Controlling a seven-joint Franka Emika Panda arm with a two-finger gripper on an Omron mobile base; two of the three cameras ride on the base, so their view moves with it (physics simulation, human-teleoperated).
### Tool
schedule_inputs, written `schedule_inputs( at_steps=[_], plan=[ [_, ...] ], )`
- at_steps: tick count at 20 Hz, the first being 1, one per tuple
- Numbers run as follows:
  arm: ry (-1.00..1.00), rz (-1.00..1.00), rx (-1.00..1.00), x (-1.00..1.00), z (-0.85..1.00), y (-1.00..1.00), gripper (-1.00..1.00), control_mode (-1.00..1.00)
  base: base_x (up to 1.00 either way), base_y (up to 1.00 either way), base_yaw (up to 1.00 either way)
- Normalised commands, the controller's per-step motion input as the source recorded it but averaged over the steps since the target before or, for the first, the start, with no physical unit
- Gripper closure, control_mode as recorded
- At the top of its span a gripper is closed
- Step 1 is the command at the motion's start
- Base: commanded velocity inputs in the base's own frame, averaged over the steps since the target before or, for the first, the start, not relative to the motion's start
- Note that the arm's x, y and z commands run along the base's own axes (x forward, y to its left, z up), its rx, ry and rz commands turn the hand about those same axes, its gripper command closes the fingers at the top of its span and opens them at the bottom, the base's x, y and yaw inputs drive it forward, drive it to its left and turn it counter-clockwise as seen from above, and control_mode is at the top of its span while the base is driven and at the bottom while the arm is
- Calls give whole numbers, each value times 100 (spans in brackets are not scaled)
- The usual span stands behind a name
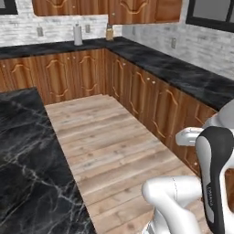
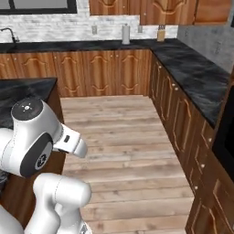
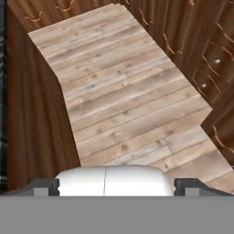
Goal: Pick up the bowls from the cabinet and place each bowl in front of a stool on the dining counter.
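White robot arm (image 1: 183, 201) with dark joints, folded close over own base. Left base view: arm rises at lower right, elbow bent, dark-banded link (image 1: 215, 176) upright. Right base view: rounded shoulder joint (image 2: 31, 137) at lower left, short white link jutting right. Hand view: gripper (image 3: 116, 186) points down, two dark fingertips (image 3: 43, 186) far apart, jaws wide open, nothing between them.

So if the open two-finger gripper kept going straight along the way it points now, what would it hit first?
Most likely the pale wood-plank floor: the hand view looks down the aisle between the orange-brown wooden island base and the arched-panel base cabinets. The gripper has nothing between it and the planks, though depth is hard to judge.
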Motion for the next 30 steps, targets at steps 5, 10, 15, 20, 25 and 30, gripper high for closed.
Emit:
schedule_inputs(
  at_steps=[5, 10, 15, 20, 25, 30],
  plan=[
    [0, 0, 0, 0, 0, 0, -100, 100, 100, -39, 41],
    [0, 0, 0, 0, 0, 0, -100, 100, 100, -66, 4],
    [0, 0, 0, 0, 0, 0, -100, 100, 100, -5, -1],
    [0, 0, 0, 0, 0, 0, -100, 100, 100, 7, 0],
    [0, 0, 0, 0, 0, 0, -100, 100, 100, 0, 0],
    [0, 0, 0, 0, 0, 0, -100, 100, 100, 0, 0]
  ],
)
